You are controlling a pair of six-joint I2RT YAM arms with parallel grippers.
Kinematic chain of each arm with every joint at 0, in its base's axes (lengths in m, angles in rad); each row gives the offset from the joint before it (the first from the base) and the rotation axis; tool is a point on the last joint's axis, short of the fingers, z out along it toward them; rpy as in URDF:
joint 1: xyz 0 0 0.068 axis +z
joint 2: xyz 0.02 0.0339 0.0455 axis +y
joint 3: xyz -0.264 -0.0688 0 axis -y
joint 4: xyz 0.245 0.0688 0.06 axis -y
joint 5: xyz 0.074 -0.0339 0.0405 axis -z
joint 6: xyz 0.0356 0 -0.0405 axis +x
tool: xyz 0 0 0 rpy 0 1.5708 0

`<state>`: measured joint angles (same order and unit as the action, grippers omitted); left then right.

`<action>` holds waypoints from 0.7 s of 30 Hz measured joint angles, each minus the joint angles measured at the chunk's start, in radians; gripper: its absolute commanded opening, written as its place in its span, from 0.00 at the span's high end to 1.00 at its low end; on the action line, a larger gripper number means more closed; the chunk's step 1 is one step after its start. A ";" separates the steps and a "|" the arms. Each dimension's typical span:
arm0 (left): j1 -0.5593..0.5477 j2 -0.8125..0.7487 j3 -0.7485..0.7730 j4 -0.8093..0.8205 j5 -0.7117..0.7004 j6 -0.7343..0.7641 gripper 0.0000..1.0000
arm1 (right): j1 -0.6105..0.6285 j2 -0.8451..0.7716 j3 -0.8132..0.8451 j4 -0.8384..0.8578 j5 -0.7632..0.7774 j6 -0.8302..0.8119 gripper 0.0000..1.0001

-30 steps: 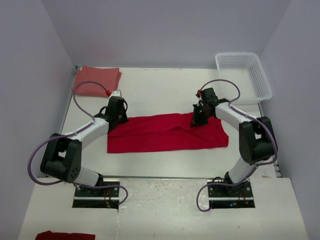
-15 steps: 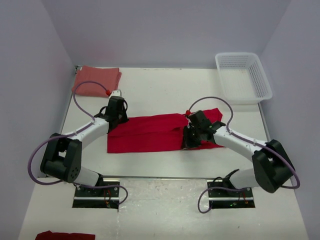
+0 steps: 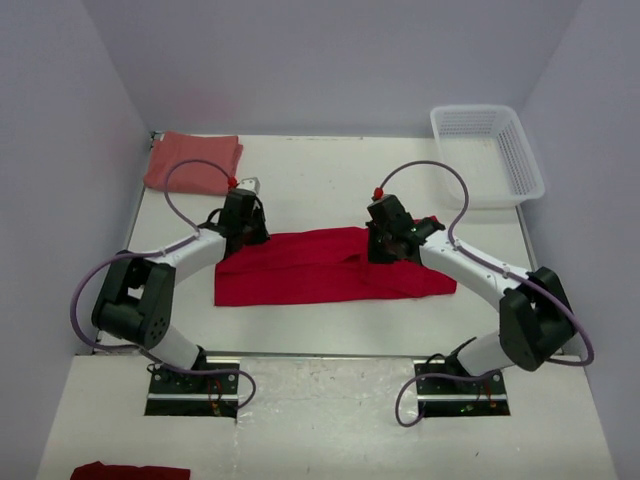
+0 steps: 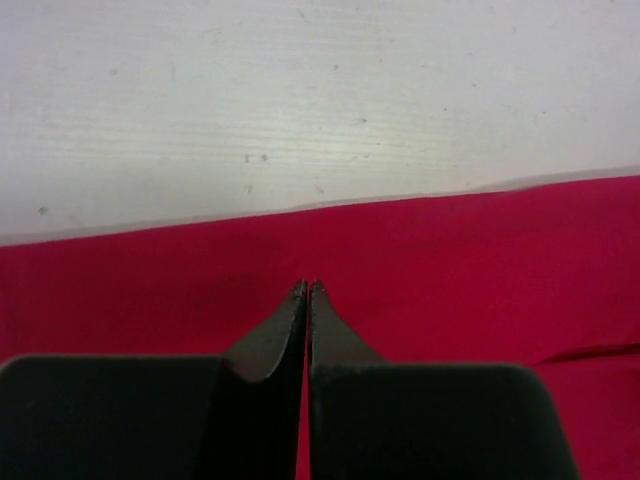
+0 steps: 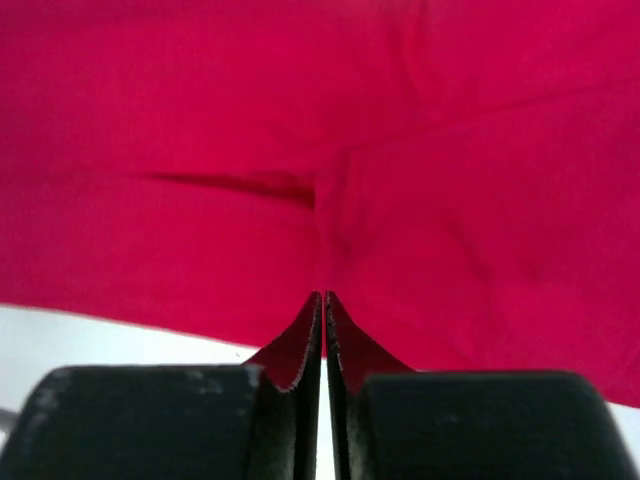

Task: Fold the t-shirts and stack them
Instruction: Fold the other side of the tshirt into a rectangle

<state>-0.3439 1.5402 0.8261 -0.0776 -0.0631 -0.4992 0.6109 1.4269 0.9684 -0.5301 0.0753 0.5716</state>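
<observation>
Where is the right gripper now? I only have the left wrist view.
Observer: The right gripper is above the bright red t-shirt, at its far edge, right of the middle.
Operator: Open or shut?
Observer: Jaws closed together, tips above a crease in the cloth. I cannot confirm a pinch.
Operator: Second shirt?
Observer: The salmon t-shirt lies folded at the far left corner of the table.
</observation>
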 measured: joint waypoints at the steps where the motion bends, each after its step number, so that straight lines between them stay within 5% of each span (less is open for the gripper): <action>1: -0.002 0.015 0.013 0.003 0.016 0.006 1.00 | -0.004 0.023 0.018 0.001 0.012 -0.006 1.00; 12: 0.018 0.128 0.105 -0.082 -0.091 0.029 1.00 | -0.035 0.148 0.103 -0.001 0.013 -0.049 1.00; 16: 0.023 0.122 0.100 -0.092 -0.130 0.028 1.00 | -0.039 0.193 0.097 0.023 -0.026 -0.062 0.71; 18: 0.023 0.102 0.084 -0.096 -0.150 0.023 0.99 | -0.040 0.205 0.076 0.047 -0.050 -0.075 0.71; 21: 0.024 0.051 0.052 -0.104 -0.193 0.018 0.98 | -0.040 0.216 0.054 0.055 -0.071 -0.079 0.85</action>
<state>-0.3202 1.5913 0.8783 -0.1814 -0.2565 -0.4812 0.5705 1.6432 1.0225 -0.4747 0.0040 0.4927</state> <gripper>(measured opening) 0.017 0.226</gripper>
